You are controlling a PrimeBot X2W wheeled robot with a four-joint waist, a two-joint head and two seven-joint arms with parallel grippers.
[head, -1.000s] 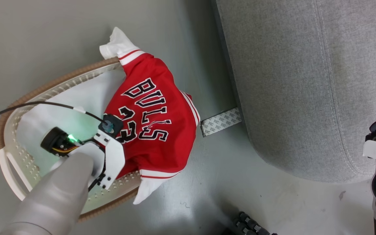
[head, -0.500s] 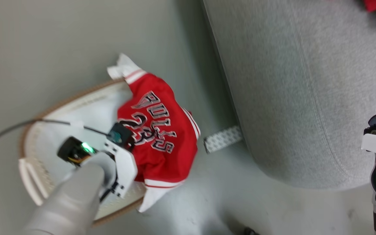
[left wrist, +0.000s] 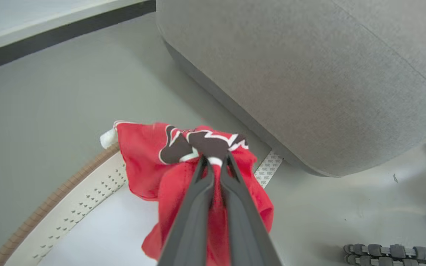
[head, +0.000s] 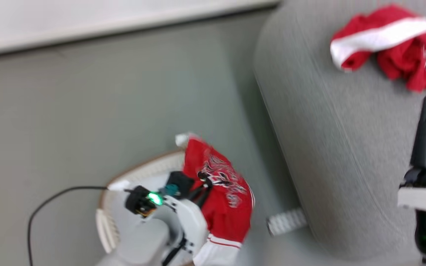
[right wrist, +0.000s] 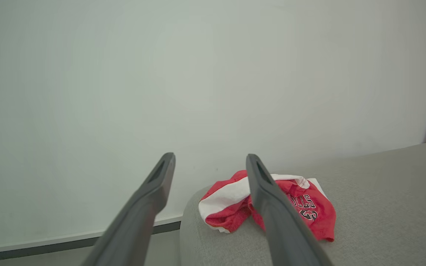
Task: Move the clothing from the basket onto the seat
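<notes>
Grey-green floor, pale wall behind, dark baseboard along the foot of the wall. Head view is blurred; the lettering there is unreadable.

Seat: large, light grey fabric, rounded corner, standing on the floor to the right of the basket. A red piece with a broad white band lies crumpled on the seat top near its far edge. In the right wrist view black letters edged white show on its folds.

Basket: cream wall with rows of small holes, brown rim, on the floor just beside the seat and not touching it. White bottom is bare where it shows.

Jersey: red with white trim, bunched. The left tool has its two dark fingers pressed together on a fold at the black lettering. The cloth hangs from the tips over the basket's rim on the side toward the seat. Whether the white hem at the bottom touches the basket cannot be told.

Right tool: fingers spread wide, holding nothing, above the seat and well apart from the red piece.

A patterned pale strip lies on the floor at the seat's base. A black cable runs to the left wrist. A ribbed grey thing lies on the floor.
</notes>
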